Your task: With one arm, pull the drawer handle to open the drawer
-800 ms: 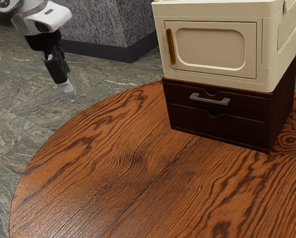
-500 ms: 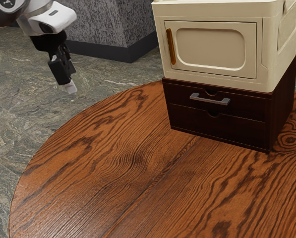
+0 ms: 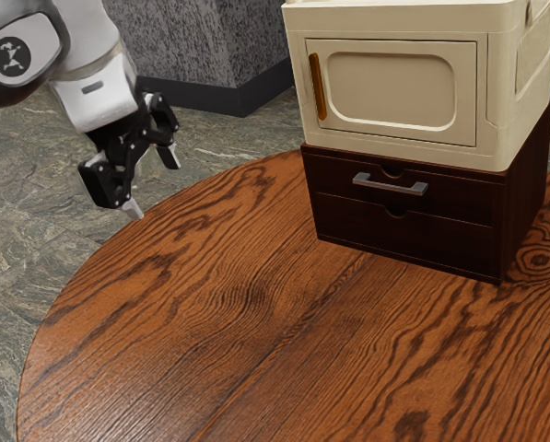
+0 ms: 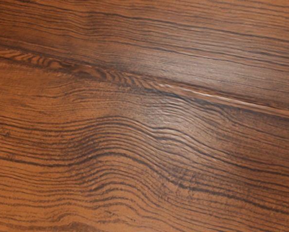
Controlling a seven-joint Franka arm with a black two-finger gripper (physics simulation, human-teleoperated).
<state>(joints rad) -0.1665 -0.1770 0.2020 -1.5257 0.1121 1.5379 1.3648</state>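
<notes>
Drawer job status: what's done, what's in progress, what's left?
Done: none of the opening; the upper drawer sits flush with the front of the dark cabinet. In progress: probably the approach; my gripper is open and empty, away from the grey handle. Left: reach the handle, likely close on it, then pull the drawer out.

I am seeing the drawer (image 3: 463,204) sitting shut, its dark reddish-brown front lying flush in the small chest (image 3: 525,203) that is standing on the wooden surface (image 3: 256,322). It is filling the upper of two tiers, directly beneath the cream cabinet (image 3: 477,153), and a rounded notch is dipping into the middle of its top edge. The drawer handle (image 3: 391,186), a straight grey metallic bar, is running lengthwise across the front, just below that notch, its ends bending back to the wood.
</notes>
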